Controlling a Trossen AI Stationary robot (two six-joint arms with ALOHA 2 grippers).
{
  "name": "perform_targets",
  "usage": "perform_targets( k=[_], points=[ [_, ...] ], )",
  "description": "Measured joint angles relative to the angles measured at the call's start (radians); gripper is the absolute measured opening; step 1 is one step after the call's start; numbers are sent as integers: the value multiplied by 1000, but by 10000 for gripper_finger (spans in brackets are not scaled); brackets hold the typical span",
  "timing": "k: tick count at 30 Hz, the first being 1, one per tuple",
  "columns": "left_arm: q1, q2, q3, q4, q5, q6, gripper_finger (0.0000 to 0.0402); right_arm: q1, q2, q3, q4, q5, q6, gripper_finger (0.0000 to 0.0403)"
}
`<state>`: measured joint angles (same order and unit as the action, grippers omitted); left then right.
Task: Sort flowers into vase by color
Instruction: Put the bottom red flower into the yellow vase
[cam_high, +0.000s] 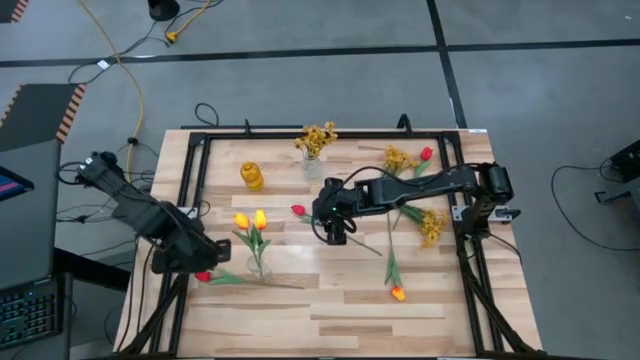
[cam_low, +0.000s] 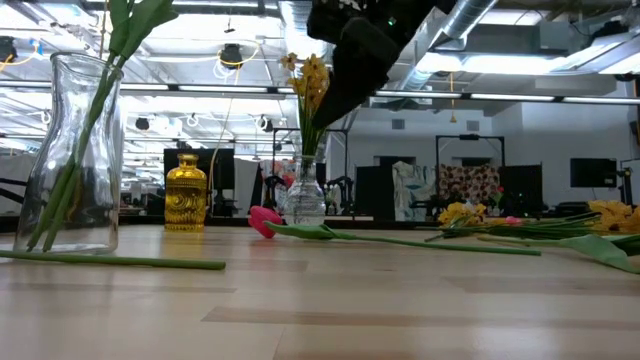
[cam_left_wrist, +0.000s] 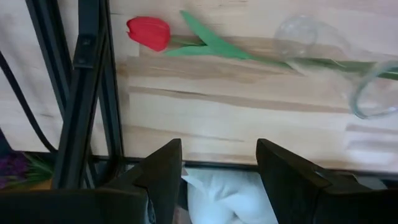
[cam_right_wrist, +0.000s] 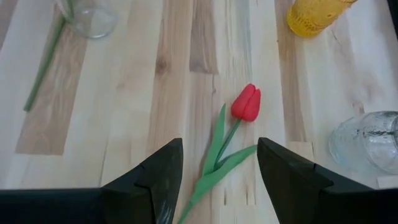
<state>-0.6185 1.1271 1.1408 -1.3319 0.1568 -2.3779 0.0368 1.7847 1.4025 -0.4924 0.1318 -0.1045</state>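
A red tulip (cam_high: 298, 211) lies on the table's middle, its green stem (cam_high: 360, 243) running toward the right. My right gripper (cam_high: 333, 228) hovers open above that stem (cam_right_wrist: 219, 146), just behind the bloom (cam_right_wrist: 246, 102), touching nothing. A second red tulip (cam_high: 203, 275) lies near the left edge, its stem passing the foot of a clear vase (cam_high: 258, 264) that holds two yellow tulips (cam_high: 250, 220). My left gripper (cam_high: 185, 255) hangs open over the table's left edge, beside that tulip (cam_left_wrist: 149, 32). A small clear vase (cam_high: 313, 165) holds mustard blossoms (cam_high: 318, 138).
A yellow vase (cam_high: 252, 175) stands at the far left of the middle. Loose flowers lie at the right: mustard sprays (cam_high: 432, 225), a red tulip (cam_high: 426, 153), an orange tulip (cam_high: 398, 293). A black frame rail (cam_left_wrist: 84, 93) runs along the left edge under my left gripper.
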Motion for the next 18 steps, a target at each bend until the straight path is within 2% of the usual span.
perform_targets(
  k=[10,18],
  points=[
    [-65,144,0,42,-15,15,194,0,1,-42,8,0,25,233],
    [-123,268,0,191,-13,16,194,0,1,-42,8,0,26,233]
  ],
)
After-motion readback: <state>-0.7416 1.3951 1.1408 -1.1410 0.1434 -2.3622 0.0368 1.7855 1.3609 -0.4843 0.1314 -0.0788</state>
